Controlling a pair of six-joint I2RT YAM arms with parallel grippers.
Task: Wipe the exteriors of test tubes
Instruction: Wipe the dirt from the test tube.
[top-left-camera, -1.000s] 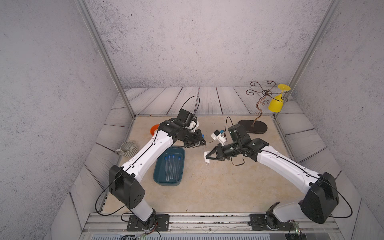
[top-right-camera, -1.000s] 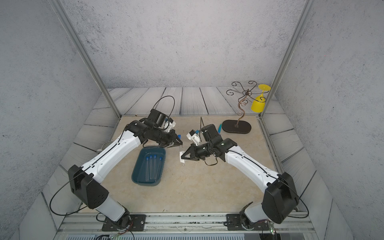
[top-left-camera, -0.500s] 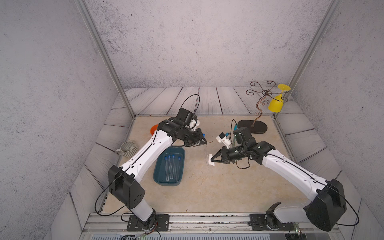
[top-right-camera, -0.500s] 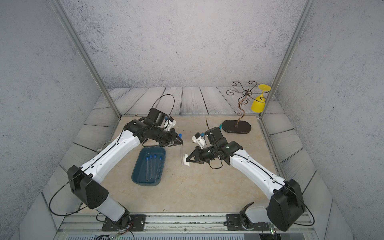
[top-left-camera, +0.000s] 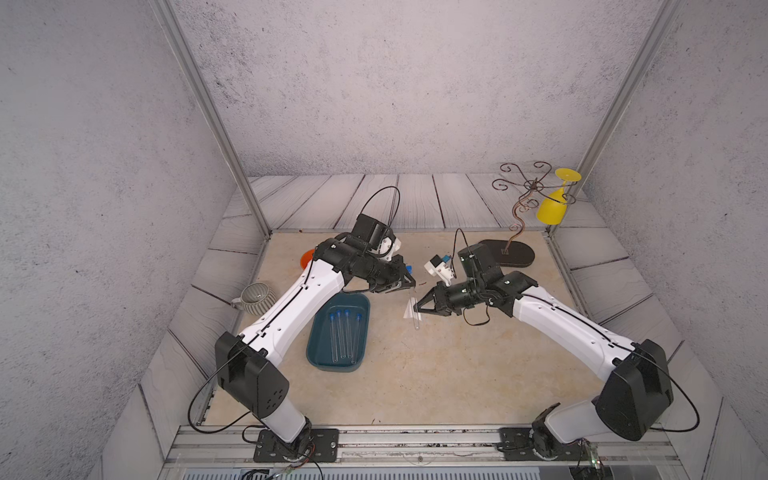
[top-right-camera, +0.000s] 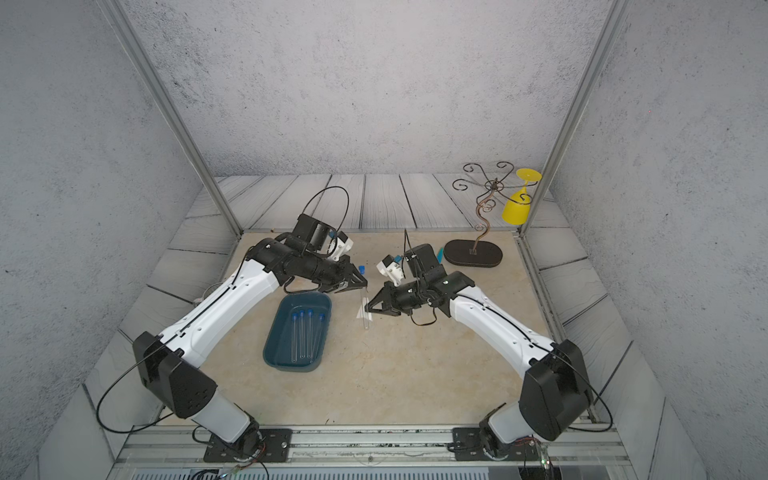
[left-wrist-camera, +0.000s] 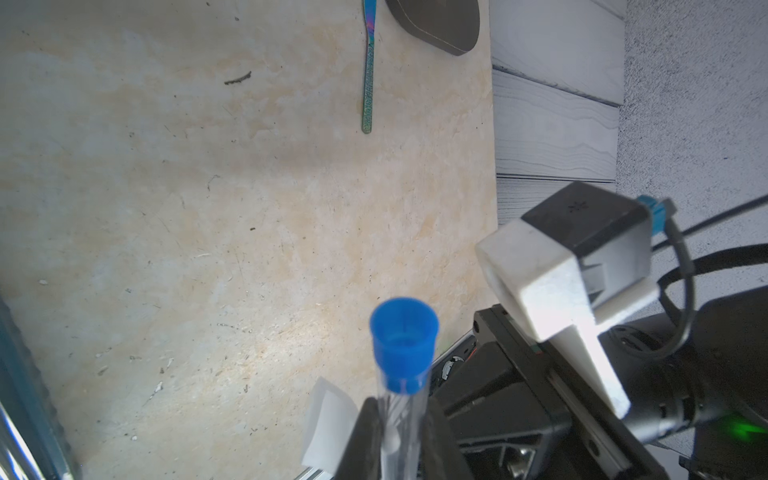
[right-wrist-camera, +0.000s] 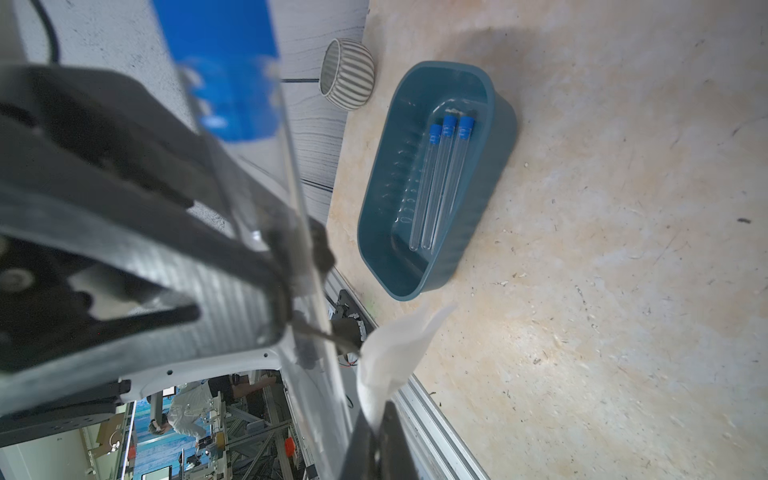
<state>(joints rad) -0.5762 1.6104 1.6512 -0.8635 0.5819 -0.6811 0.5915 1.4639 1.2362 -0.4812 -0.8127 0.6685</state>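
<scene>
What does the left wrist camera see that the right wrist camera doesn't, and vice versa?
Only left wrist: a teal utensil and a dark stand base. Only right wrist: a striped cup. Both: the held blue-capped tube, the white wipe and at least part of the blue tray.

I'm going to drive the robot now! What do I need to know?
Left gripper: shut on a tube near its cap, tube hanging down.
Right gripper: shut on the wipe, close beside that tube's lower half.
The other tubes lie in the tray.
Done: cannot tell which of those are wiped.
Left: finish this tube, set it down, wipe any unwiped.
</scene>
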